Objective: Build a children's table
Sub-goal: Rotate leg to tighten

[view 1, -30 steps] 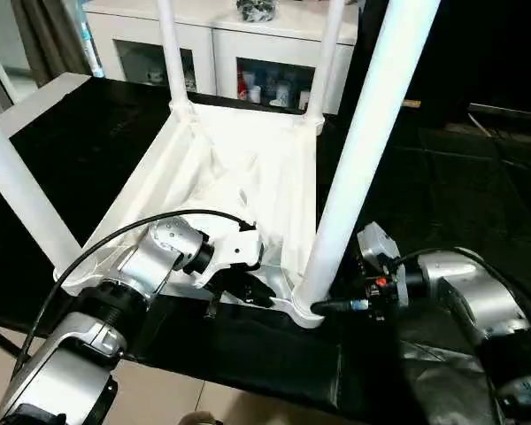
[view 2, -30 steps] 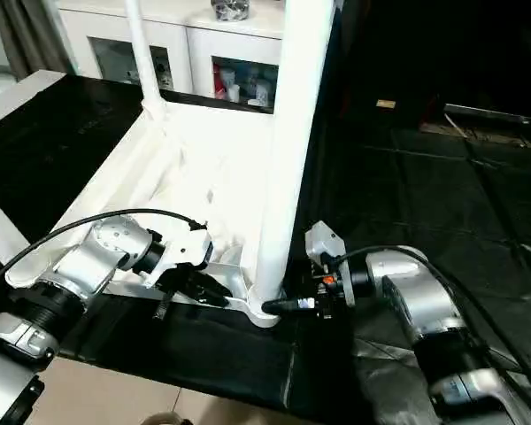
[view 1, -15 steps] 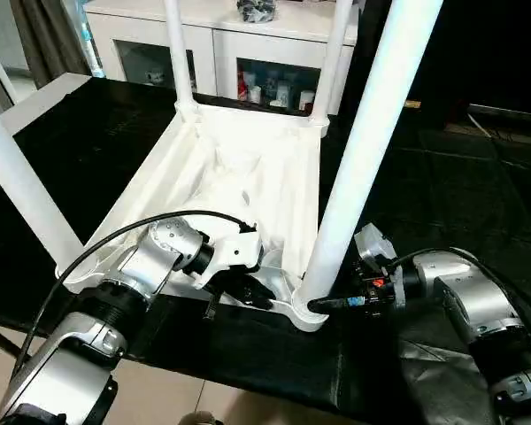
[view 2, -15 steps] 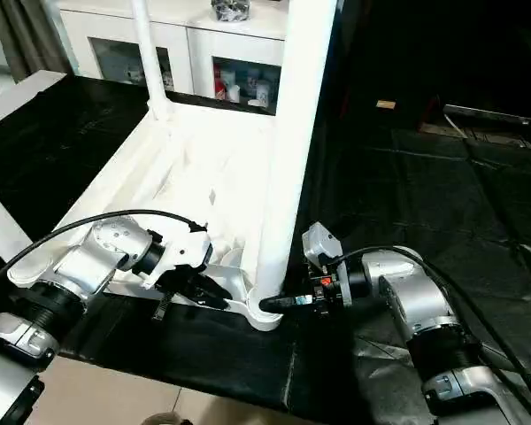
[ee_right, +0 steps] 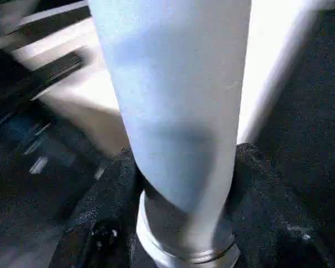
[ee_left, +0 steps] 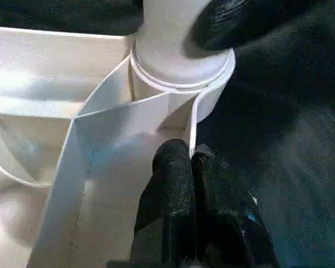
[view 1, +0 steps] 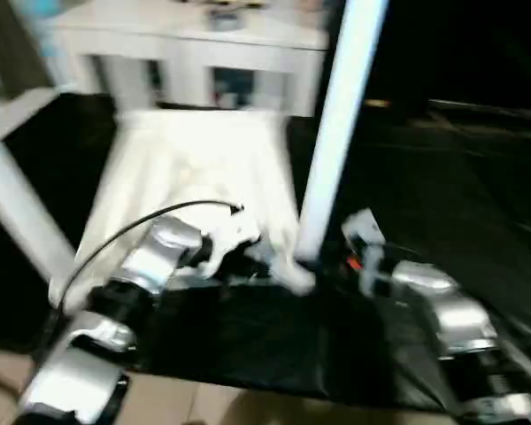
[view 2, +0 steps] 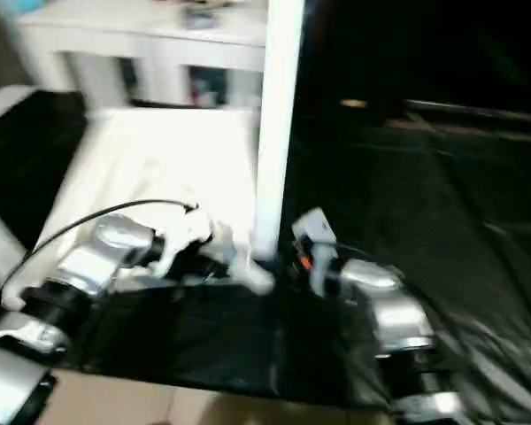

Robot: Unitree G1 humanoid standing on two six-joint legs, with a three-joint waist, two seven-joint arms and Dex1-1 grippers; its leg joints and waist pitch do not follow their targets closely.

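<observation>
- The tabletop (view 1: 195,168) lies upside down on a black-covered work surface (view 1: 442,177), its ribbed underside facing up.
- The left gripper (ee_left: 188,167) is clenched, its two black fingers closed on the tabletop's thin edge wall, which runs in between them.
- The left gripper's fingertips (ee_left: 173,153) pinch the tabletop's thin edge wall, one on each side, just short of the round corner socket (ee_left: 181,72) ahead of them.
- From that socket rises the near leg (view 1: 336,133), a thick white tube standing upright and seated in the socket's ring.
- In the head views the left gripper sits at the tabletop's near edge, just beside the base of this leg, with a black cable (view 1: 150,221) arching over the silver left forearm (view 1: 146,266).
- The right gripper (ee_right: 181,184) is around the near leg low down, one black finger (ee_right: 109,190) on each side of the tube and close against it, grasping the leg just above the socket ring.
- In the left wrist view, a black finger of the right gripper (ee_left: 240,22) shows against the leg above the socket.
- The right forearm (view 1: 438,305) reaches in from the side of the leg away from the left gripper.
- Another leg (view 1: 18,212) stands at the tabletop's near corner on the left gripper's outer side, well apart from it.
- Beyond the tabletop's far edge stands a white cabinet (view 1: 186,53); motion blur hides what is on it.
</observation>
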